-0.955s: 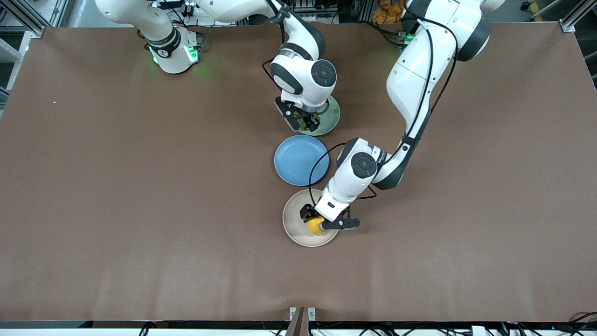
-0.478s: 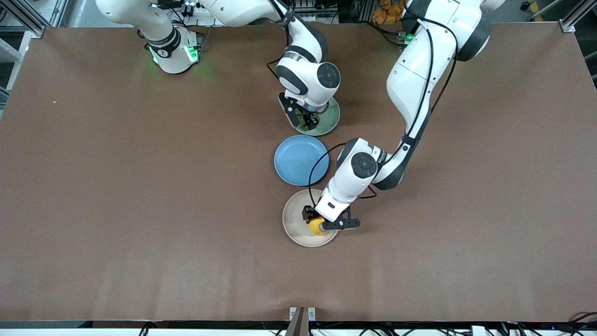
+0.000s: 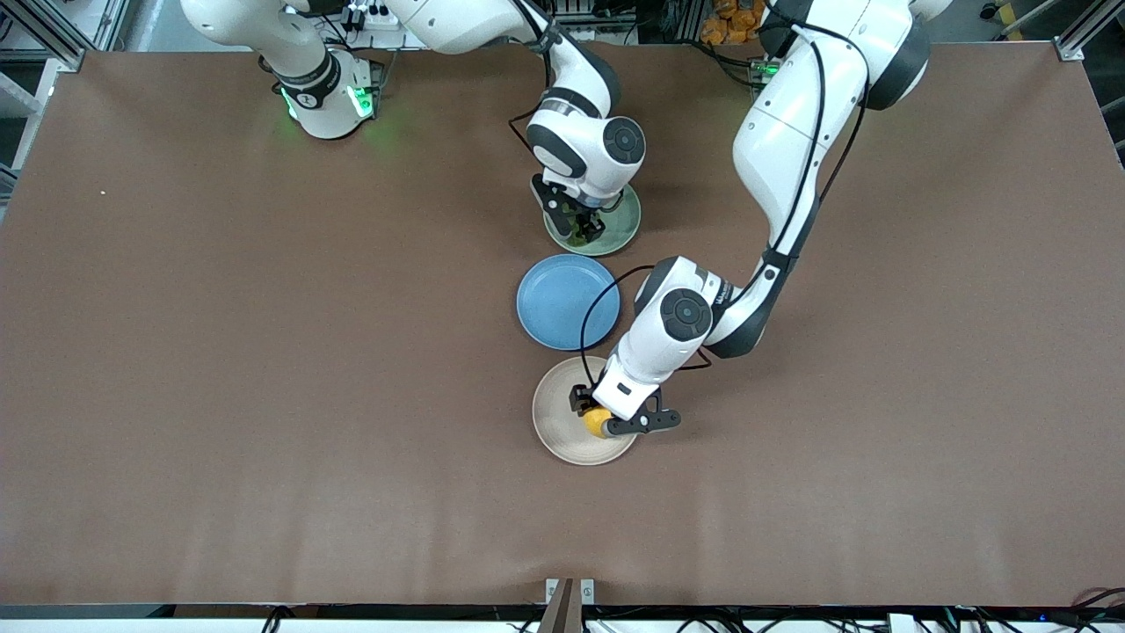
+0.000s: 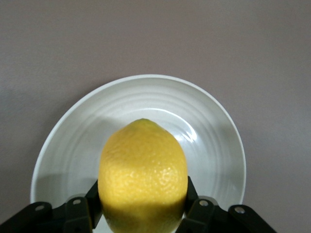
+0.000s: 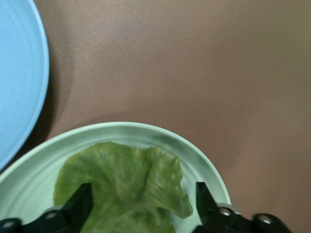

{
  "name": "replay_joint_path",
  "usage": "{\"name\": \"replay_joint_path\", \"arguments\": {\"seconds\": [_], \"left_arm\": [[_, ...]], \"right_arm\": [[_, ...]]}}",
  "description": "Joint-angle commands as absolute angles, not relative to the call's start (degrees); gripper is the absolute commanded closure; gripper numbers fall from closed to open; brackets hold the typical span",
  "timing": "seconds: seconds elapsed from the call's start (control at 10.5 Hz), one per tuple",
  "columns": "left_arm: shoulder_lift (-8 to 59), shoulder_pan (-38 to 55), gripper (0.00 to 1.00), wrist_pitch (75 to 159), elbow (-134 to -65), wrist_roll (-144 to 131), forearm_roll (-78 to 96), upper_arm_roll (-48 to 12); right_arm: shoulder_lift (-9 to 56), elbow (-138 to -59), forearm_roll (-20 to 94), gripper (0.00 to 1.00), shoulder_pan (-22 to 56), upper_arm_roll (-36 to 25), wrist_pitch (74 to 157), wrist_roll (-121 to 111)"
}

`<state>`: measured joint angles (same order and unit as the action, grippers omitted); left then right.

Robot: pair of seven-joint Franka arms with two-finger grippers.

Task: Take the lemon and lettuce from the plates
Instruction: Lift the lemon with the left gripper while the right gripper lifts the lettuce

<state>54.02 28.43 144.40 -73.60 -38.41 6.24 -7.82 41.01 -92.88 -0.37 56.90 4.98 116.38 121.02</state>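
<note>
On the table (image 3: 220, 352), 3 plates lie in a row: the blue plate (image 3: 558, 303) sits between the pale green plate (image 3: 622, 230) and the beige plate (image 3: 555, 420). The left gripper (image 3: 600, 420) clamps the lemon (image 3: 596, 424) between its jaws over the beige plate. The right gripper (image 3: 582, 227) hangs with jaws spread, 1 on each side of the lettuce (image 5: 124, 187) on the green plate.

The left arm reaches down from the top of the front view, elbow bent, its left gripper (image 3: 601, 420) clamped on the lemon (image 4: 143, 175). The right arm folds in tightly, its right gripper (image 3: 584, 228) pointing down with fingers (image 5: 77, 206) spread apart.
</note>
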Motion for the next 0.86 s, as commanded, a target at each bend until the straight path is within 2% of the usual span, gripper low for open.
{"name": "replay_joint_path", "arguments": {"seconds": [0.0, 0.1, 0.19, 0.57, 0.76], "left_arm": [[51.2, 27.6, 0.65, 139.7, -74.4, -39.0, 7.8, -7.7], [49.6, 27.3, 0.65, 136.6, -74.4, -38.8, 7.8, -7.6], [47.9, 25.9, 0.65, 132.5, -74.4, -38.7, 7.8, -8.0], [42.6, 22.1, 0.65, 120.0, -74.6, -35.9, 7.1, -7.6], [40.9, 20.4, 0.65, 114.6, -75.0, -32.4, 6.9, -7.1]], "right_arm": [[41.1, -92.8, -1.1, 0.83, 58.0, 4.7, 116.7, 122.6], [41.1, -92.8, -1.1, 0.95, 58.2, 4.6, 116.8, 123.0], [41.0, -92.7, -1.2, 0.98, 58.2, 4.6, 116.8, 123.0], [39.4, -91.9, -1.1, 1.0, 57.7, 4.5, 115.9, 122.9], [38.1, -90.4, -1.2, 1.0, 57.5, 4.3, 111.6, 122.8]]}}
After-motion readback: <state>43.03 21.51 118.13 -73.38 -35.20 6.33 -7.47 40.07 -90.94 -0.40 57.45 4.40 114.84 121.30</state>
